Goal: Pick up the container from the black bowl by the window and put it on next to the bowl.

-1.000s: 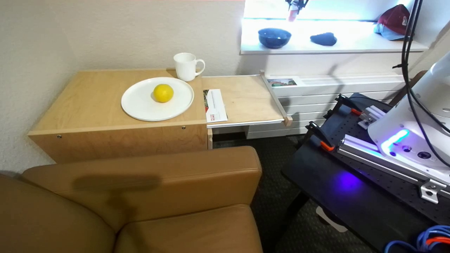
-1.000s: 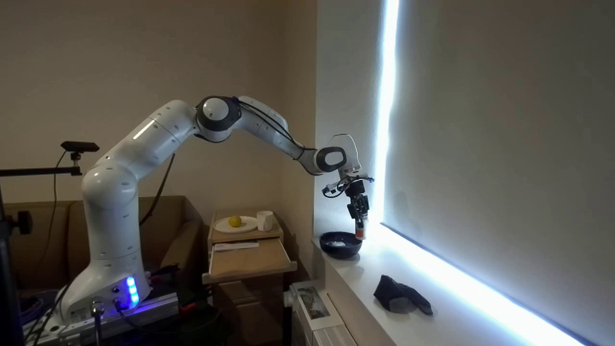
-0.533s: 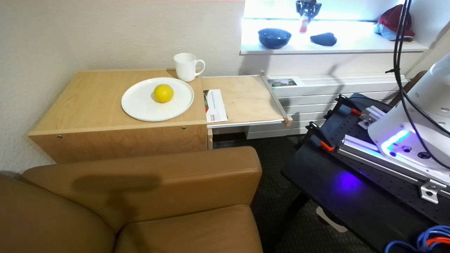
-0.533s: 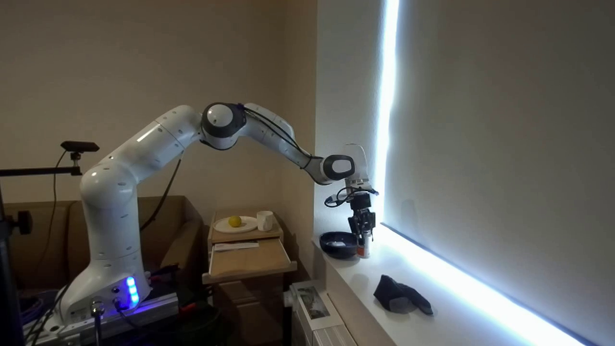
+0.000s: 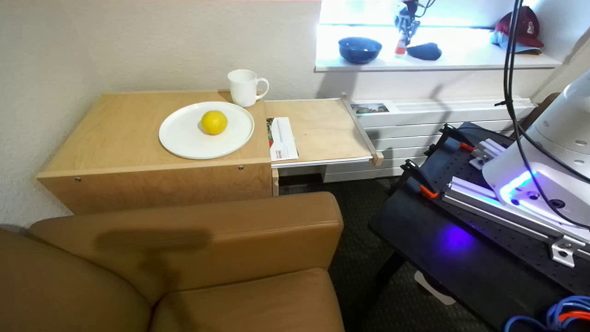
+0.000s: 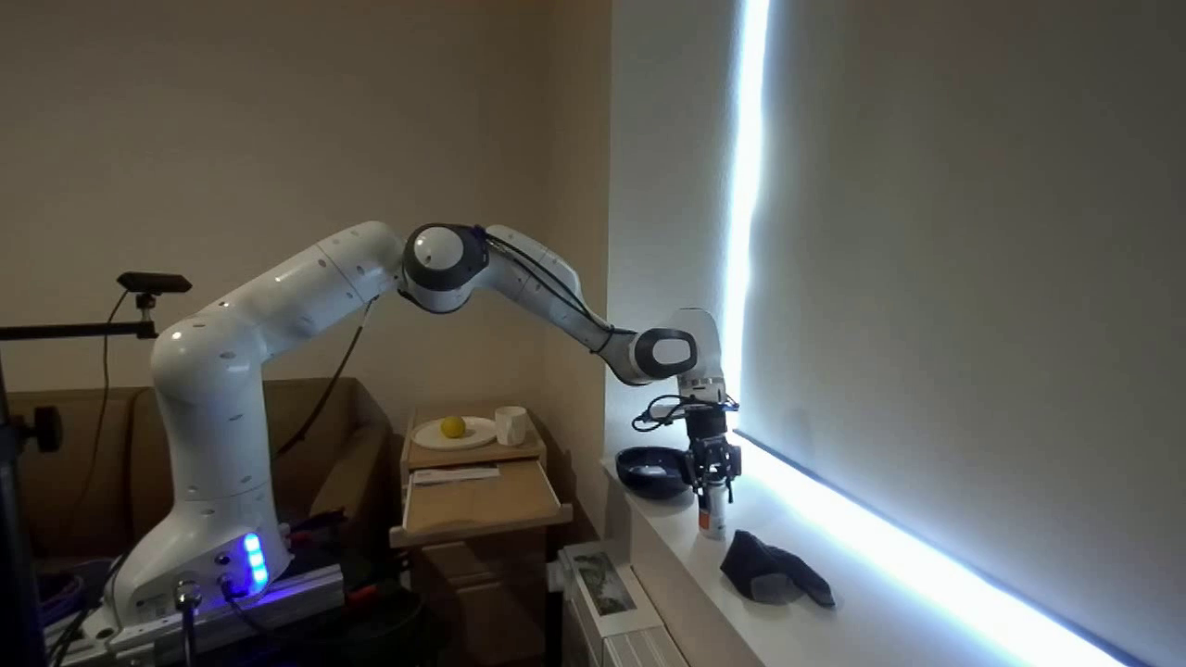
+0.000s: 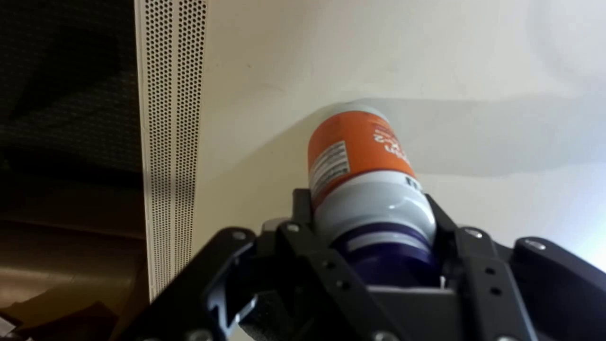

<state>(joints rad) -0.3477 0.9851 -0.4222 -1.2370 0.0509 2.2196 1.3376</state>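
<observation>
- Pill bottle [image 7: 369, 184], the container of the task: white, with an orange label [image 7: 367, 142] and a dark purple lid [image 7: 395, 258]. It is held lid uppermost, upright or nearly so, outside the bowl and low over the white windowsill [image 5: 465, 57]; whether its base bears on the sill I cannot tell from here.
- Gripper [image 6: 715, 500]: black, pointing downward. The jaws pinch the bottle, one finger [image 7: 301, 206] against each side, just below the lid.
- Black bowl [image 5: 360, 54]: round and glossy, upright on the sill; near the bottle, with a gap between the two.
- Dark fabric item [image 6: 769, 560]: lying on the sill just beside the bottle, which is between it and the bowl.
- Window [image 5: 359, 11]: bright and washed out, behind the sill.
- Maroon baseball cap [image 5: 530, 27]: at the end of the sill away from the bowl.
- Robot arm [image 6: 306, 283]: white, arched toward the window; blue lights [image 6: 255, 560] glow at its foot.
- Wooden cabinet [image 5: 124, 138], well apart from the gripper: bears a white plate [image 5: 179, 143] with a round yellow item [image 5: 214, 122] on it, and a white mug [image 5: 243, 87] just beside the plate.
- Pull-out shelf [image 5: 322, 129]: extended from the cabinet, a printed leaflet [image 5: 283, 140] lying at its inner edge.
- Tan leather sofa [image 5: 207, 276]: next to the cabinet.
</observation>
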